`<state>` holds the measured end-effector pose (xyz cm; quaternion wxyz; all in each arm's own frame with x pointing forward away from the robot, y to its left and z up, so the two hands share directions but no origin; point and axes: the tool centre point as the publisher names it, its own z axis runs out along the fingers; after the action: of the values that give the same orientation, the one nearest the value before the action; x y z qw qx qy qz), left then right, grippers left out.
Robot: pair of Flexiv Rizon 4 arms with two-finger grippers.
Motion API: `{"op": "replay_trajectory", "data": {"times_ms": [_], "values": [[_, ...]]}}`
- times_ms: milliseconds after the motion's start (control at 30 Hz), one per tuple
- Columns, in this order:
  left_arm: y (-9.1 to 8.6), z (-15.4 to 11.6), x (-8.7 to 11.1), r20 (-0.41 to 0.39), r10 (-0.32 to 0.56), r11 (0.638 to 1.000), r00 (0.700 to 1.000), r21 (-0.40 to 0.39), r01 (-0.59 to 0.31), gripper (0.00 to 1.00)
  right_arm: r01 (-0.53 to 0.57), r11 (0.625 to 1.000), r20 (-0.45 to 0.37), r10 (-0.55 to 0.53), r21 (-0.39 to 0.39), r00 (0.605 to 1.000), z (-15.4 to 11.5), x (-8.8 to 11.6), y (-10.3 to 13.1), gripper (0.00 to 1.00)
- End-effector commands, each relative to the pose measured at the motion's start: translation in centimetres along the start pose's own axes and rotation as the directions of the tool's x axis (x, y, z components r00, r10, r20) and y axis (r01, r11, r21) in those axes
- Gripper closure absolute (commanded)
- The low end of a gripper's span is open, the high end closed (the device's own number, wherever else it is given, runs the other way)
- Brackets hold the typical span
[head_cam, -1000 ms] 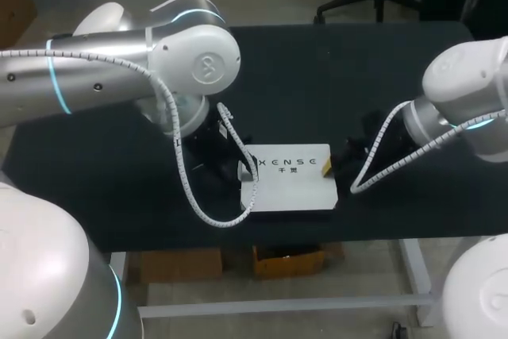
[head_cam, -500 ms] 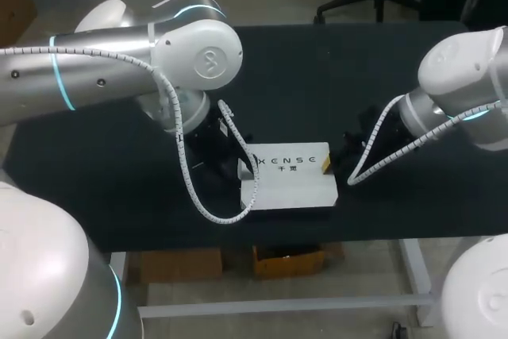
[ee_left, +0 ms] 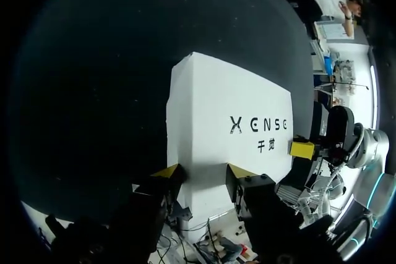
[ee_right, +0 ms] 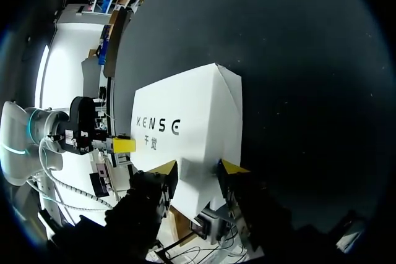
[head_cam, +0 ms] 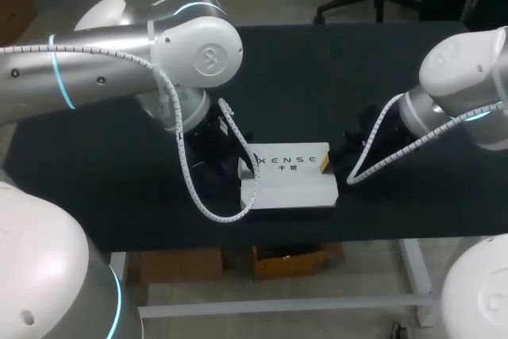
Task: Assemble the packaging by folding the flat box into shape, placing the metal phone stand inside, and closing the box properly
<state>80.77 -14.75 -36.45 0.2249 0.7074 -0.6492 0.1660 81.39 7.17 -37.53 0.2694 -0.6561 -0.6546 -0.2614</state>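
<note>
The white printed box [head_cam: 290,179] lies closed, lid up, near the table's front edge. My left gripper [head_cam: 240,167] is at the box's left end, beside a small raised white flap [head_cam: 244,171]. In the left wrist view, the near end of the box [ee_left: 216,115] lies ahead of my left gripper [ee_left: 203,174], whose fingers are closed on it. My right gripper [head_cam: 328,166] is at the box's right end. In the right wrist view, my right gripper [ee_right: 197,170] is closed on that end of the box [ee_right: 192,125]. No metal phone stand shows in any view.
The black table [head_cam: 317,77] stretches bare behind the box. Its front edge [head_cam: 262,237] runs just in front of the box. My other arm's yellow fingertip shows beyond the box's far end in each wrist view.
The box's front side shows less than a second ago. My left arm and my right gripper have hardly moved.
</note>
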Motion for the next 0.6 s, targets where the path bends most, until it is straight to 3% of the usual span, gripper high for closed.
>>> {"op": "replay_trajectory", "data": {"times_ms": [33, 600], "values": [[-0.15, 0.24, 0.63, 0.006, -0.001, 1.000, 1.000, -0.006, 0.001, 0.53, -0.002, 1.000, 0.001, 0.002, 0.005, 1.000, -0.07, 0.49, -0.14, 0.60], [-0.20, 0.05, 0.94, 0.015, -0.010, 1.000, 1.000, -0.015, 0.010, 0.53, -0.031, 0.999, 0.011, 0.030, 0.037, 0.999, -0.22, 0.83, -0.03, 0.63]]}}
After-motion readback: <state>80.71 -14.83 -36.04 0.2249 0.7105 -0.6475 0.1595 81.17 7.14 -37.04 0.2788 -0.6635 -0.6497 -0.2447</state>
